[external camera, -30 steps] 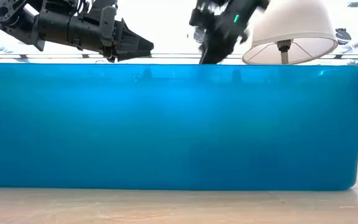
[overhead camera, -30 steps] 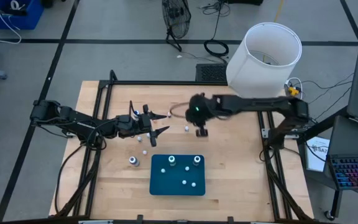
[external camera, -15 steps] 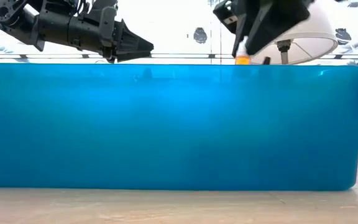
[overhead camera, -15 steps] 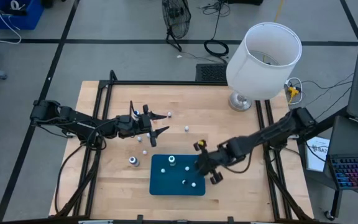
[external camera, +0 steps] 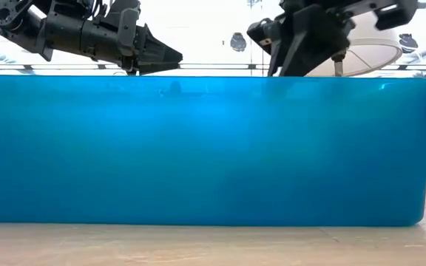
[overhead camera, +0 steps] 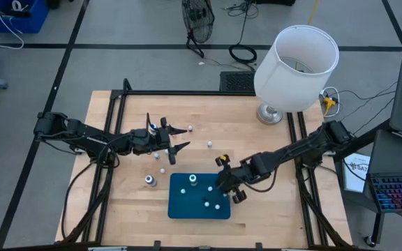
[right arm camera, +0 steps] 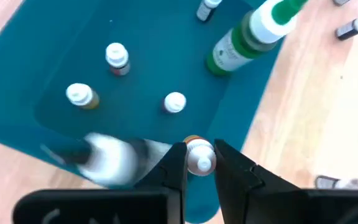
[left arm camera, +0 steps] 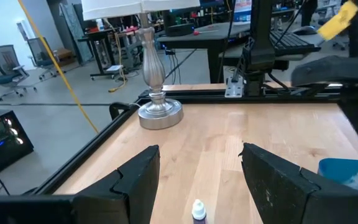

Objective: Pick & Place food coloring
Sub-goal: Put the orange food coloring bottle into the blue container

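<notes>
The flat dark-blue tray point(overhead camera: 185, 202) lies near the table's near edge; several small white-capped food coloring bottles point(overhead camera: 192, 181) and a green one point(right arm camera: 238, 40) stand on it. More bottles lie loose on the wood point(overhead camera: 209, 144), point(overhead camera: 149, 180). My right gripper point(overhead camera: 224, 184) hangs over the tray's right part, shut on a tiny orange bottle point(right arm camera: 197, 154). My left gripper point(overhead camera: 180, 139) waits open above the table's left middle, with a small bottle point(left arm camera: 198, 210) on the wood between its fingers, untouched. In the low view the tray's wall point(external camera: 198, 148) hides the table behind it. My right gripper pinches the tiny bottle by its white cap point(right arm camera: 201, 159) between the two fingers point(right arm camera: 174, 167), which come from above, pointing down. The orange body point(right arm camera: 194, 140) shows just past the cap, over the tray's bottom. Whether the bottle stands on the tray cannot be told.
A big white lampshade point(overhead camera: 297, 66) on a silver base point(left arm camera: 159, 113) stands at the table's far right corner. A black frame point(overhead camera: 187, 92) edges the table. A blurred white shape point(right arm camera: 107, 158) lies on the tray beside my right fingers. Bare wood shows right of the tray.
My right gripper has swung from the table's middle toward the near edge, over the tray's right part, carrying the orange bottle. In the last half second it has come down: the bottle, which showed above the tray wall in the low view, is now hidden behind it.
</notes>
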`<action>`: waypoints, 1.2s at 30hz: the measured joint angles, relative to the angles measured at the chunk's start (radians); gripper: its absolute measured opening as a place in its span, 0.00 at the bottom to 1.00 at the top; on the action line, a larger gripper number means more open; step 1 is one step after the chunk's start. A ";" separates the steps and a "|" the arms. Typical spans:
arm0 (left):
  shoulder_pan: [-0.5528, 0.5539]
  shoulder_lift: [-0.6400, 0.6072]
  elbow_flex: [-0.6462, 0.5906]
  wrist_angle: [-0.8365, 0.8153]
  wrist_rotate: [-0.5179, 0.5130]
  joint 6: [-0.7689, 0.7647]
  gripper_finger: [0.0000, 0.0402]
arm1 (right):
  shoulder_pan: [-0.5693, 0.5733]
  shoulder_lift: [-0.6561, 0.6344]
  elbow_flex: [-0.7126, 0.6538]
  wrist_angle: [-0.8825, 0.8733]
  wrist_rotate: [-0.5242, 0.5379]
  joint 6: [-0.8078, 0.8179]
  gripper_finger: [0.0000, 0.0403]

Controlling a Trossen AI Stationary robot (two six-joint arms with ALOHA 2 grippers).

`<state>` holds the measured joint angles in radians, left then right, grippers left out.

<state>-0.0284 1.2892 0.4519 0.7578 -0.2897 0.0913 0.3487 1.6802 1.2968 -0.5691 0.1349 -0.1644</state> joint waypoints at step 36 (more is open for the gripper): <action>0.000 0.000 0.000 -0.005 0.000 -0.001 0.57 | -0.080 0.158 -0.052 0.142 -0.166 -0.087 0.11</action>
<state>-0.0284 1.2888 0.4519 0.7528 -0.2893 0.0906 0.2684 1.8379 1.2446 -0.4269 -0.0313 -0.2513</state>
